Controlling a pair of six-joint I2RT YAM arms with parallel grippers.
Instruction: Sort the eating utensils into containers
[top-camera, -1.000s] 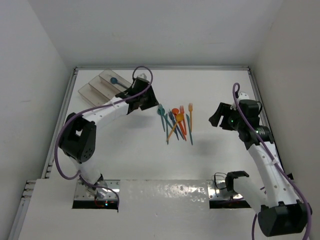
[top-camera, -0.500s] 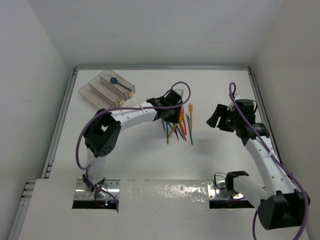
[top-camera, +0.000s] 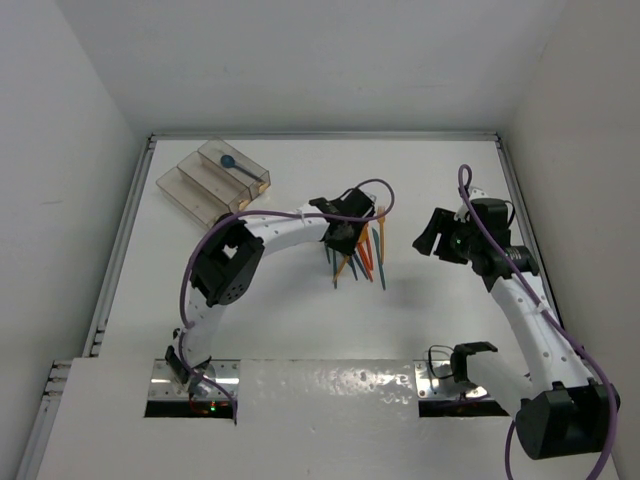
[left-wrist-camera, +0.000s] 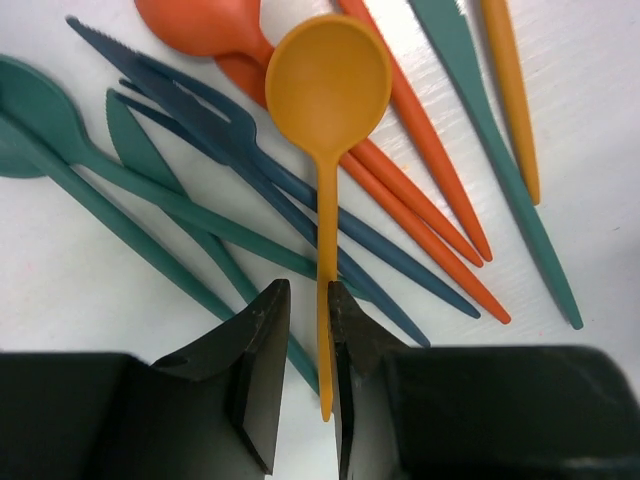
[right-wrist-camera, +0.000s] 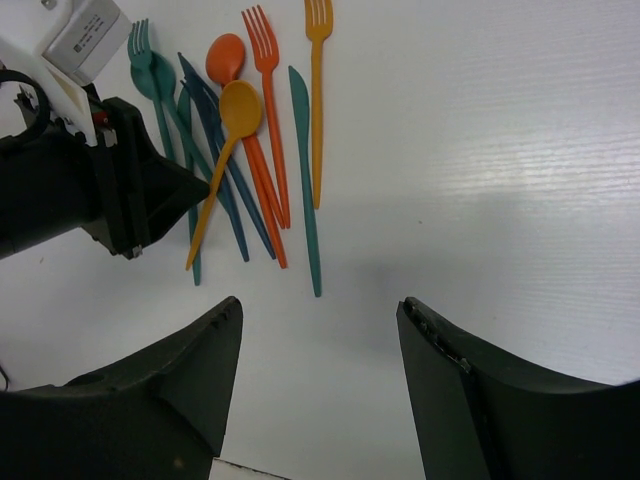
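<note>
Only one blue spoon (top-camera: 232, 163) is in the tray (top-camera: 185, 184), upper left; left jaws loosely straddle a yellow spoon (left-wrist-camera: 326, 90), right jaws gape empty.

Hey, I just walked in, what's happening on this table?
The left claw is down on a pile of thin plastic forks, spoons and knives, fingers narrowly straddling the handle of a yellow-orange plastic spoon, not yet clamped. The right claw hangs open beside the pile, holding nothing. One blue plastic spoon lies in the clear three-compartment plastic tray; the rest are unsorted.
</note>
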